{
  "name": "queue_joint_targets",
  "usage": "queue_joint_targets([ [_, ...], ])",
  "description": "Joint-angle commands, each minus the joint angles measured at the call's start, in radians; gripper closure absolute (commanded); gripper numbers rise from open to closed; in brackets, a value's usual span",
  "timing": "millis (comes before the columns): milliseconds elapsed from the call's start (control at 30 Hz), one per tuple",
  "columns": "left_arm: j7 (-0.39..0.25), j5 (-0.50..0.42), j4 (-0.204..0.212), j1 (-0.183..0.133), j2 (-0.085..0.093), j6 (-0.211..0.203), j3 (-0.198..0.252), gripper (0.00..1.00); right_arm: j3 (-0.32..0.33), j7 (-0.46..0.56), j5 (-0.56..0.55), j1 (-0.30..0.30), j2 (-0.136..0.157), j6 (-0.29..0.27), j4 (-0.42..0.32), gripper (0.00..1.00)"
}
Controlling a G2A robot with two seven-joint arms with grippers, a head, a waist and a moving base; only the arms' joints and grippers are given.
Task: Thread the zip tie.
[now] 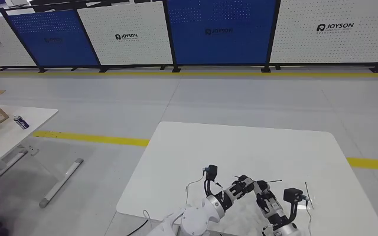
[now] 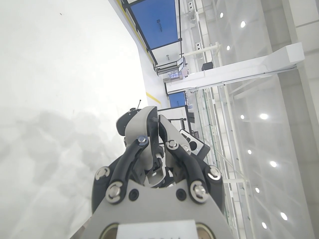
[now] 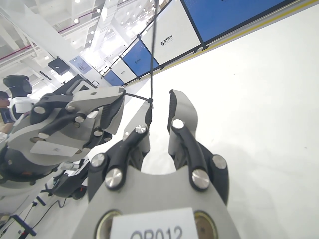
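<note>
Looks mid-threading, left tool (image 3: 123,92) clamped on zip tie (image 3: 152,58), right tool (image 3: 159,99) spread open (strap beside one finger (image 3: 136,121)); needs a steady closing grip next.

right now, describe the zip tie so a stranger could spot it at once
Over the white table, find the two grippers at its near edge. The zip tie is pinched in the left gripper, beside the open right gripper: a thin black strap among bulky grey fingers.
</note>
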Motion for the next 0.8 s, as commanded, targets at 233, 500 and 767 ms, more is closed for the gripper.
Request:
queue_joint_targets([
  [233,0.008,0.011,-0.002,0.001,-0.002,0.006,0.005,1.00,0.009,0.002,-0.005,-0.007,-0.003,-0.007,-0.005,0.91],
  [500,0.010,0.009,0.003,0.000,-0.004,0.003,0.006,1.00,0.014,0.012,-0.005,-0.010,-0.006,-0.014,-0.008,1.00],
  [767,0.018,0.002,0.004,0.005,-0.005,-0.019,0.002,1.00,0.011,0.019,-0.010,-0.005,-0.011,-0.012,0.000,1.00],
])
